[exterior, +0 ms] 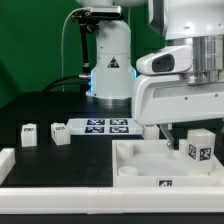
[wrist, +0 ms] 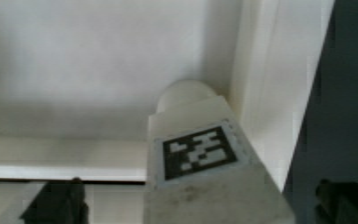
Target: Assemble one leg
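Note:
A white leg [exterior: 200, 149] with a black-and-white tag stands upright in the large white square tray [exterior: 135, 168], by its wall on the exterior view's right. My gripper [exterior: 188, 134] is right over it. In the wrist view the leg [wrist: 202, 150] rises between my two dark fingertips [wrist: 60, 202], with a gap on each side, so the gripper [wrist: 202, 205] is open around the leg and not touching it. Two more legs [exterior: 30, 135] [exterior: 59, 131] lie on the black table at the exterior view's left.
The marker board [exterior: 105, 126] lies behind the tray in front of the robot base. A small white part [exterior: 150, 129] shows beside it, partly hidden by my gripper. A long white rail [exterior: 70, 202] runs along the front edge.

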